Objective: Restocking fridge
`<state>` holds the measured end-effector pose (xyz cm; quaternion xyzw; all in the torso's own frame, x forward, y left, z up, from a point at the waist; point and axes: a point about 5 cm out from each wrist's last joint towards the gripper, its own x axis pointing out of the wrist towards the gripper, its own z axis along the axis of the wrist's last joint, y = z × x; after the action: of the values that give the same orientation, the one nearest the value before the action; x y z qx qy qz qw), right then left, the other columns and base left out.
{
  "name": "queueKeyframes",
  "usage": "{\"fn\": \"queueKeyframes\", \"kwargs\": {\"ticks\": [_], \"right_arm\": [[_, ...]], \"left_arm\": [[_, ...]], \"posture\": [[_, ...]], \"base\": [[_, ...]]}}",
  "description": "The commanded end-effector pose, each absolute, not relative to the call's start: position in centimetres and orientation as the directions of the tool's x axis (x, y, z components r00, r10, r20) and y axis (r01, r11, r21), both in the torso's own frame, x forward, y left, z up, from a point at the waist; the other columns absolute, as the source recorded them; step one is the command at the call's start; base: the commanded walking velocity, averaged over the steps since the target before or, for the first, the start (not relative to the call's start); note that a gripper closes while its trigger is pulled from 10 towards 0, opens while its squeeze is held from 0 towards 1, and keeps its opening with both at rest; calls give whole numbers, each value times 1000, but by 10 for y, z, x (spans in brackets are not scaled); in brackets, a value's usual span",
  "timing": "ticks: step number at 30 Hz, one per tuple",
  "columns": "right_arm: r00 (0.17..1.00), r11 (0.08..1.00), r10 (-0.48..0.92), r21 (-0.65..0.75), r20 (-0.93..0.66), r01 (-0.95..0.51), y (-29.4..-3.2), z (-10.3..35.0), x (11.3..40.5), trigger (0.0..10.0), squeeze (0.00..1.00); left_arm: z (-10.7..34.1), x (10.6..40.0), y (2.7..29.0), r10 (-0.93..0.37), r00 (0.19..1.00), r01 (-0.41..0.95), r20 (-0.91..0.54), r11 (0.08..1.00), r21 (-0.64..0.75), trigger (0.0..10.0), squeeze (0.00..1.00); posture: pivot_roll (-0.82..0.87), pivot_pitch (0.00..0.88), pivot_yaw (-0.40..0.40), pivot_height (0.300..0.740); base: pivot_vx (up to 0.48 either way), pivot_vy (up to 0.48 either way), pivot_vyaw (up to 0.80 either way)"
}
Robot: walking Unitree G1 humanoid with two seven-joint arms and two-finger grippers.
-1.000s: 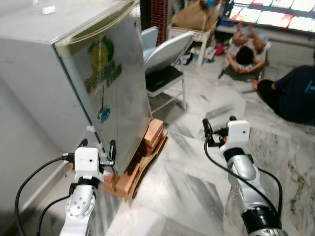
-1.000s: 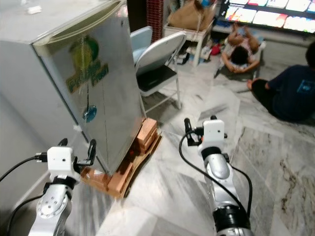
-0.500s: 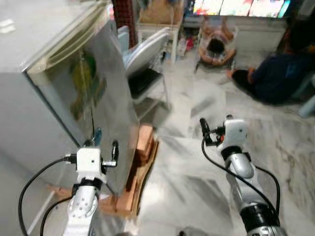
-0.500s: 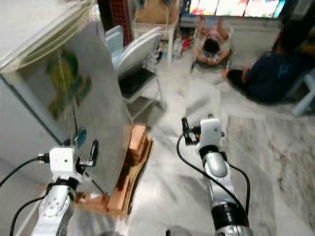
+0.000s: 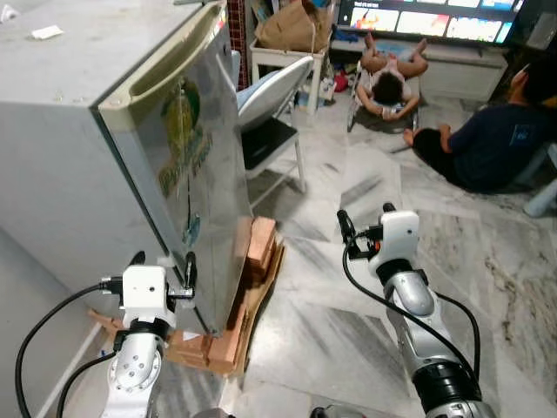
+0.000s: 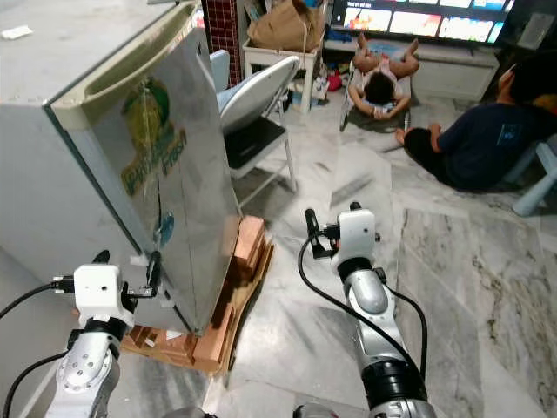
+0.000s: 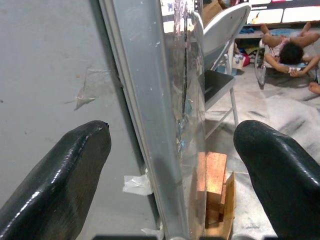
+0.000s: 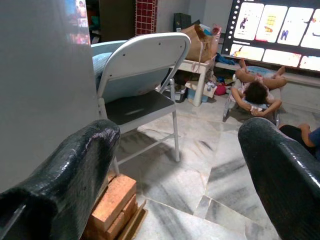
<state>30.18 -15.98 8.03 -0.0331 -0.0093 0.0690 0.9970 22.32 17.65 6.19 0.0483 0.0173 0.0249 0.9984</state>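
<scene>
A small grey fridge [image 5: 187, 174] with a green sticker on its closed door stands raised on bricks [image 5: 258, 248] and wooden boards. My left gripper [image 5: 163, 261] is open at the fridge's lower front corner. In the left wrist view its fingers [image 7: 55, 175] stand either side of the door's edge [image 7: 145, 100] without touching it. My right gripper [image 5: 364, 218] is open and holds nothing. It hovers over the marble floor to the right of the fridge, pointing at a folding chair [image 8: 135, 65].
The grey folding chair [image 5: 270, 96] stands just behind the fridge. One person lies in a low reclining seat and another sits [image 5: 492, 144] at the far right. A brown bag [image 5: 291, 26] rests on a white table at the back. Open marble floor [image 5: 331, 322] lies ahead on the right.
The whole view swung and steadied as the camera moved. Both grippers stay open, the left one still at the fridge's lower corner, the right one over the floor.
</scene>
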Motion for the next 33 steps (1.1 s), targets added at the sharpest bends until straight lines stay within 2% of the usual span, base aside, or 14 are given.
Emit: {"fn": "queueKeyframes", "kwargs": {"ticks": [1,4,6,11,17,22,26,33], "right_arm": [[991,989,128,-77,29,-126,-163,85,302,10000,0],[990,987,138,-85,17,-136,-163,84,300,10000,0],[989,983,149,-111,19,-146,-164,84,298,10000,0],[975,964,224,-147,-5,-222,-160,77,283,10000,0],[974,962,219,-152,-64,-227,-165,68,276,10000,0],[947,934,256,-202,-194,-294,-168,51,265,10000,0],[922,929,230,-213,-311,-304,-178,33,257,10000,0],[918,937,207,-203,-338,-286,-180,32,260,10000,0]], "left_arm": [[65,229,179,51,998,-48,-26,992,117,10000,0],[65,237,181,59,998,-55,-27,989,140,10000,0],[67,245,186,114,993,-109,-21,979,170,10000,0],[66,267,192,134,991,-128,-27,978,165,10000,0],[71,277,194,130,992,-127,-9,980,152,10000,0],[75,286,189,95,996,-94,4,985,143,10000,0],[82,294,182,55,998,-59,30,989,135,10000,0],[88,304,164,-25,999,19,48,993,117,10000,0]], "posture": [[-1,47,8,740],[-1,54,1,740],[-2,60,-2,740],[-36,66,-2,740],[-40,69,-2,740],[-38,77,-8,740],[-37,76,-11,740],[-48,75,-7,740]], "base": [[0,0,0],[0,0,0],[0,0,0],[0,0,0],[0,0,0],[0,0,0],[0,0,0],[0,0,0]]}}
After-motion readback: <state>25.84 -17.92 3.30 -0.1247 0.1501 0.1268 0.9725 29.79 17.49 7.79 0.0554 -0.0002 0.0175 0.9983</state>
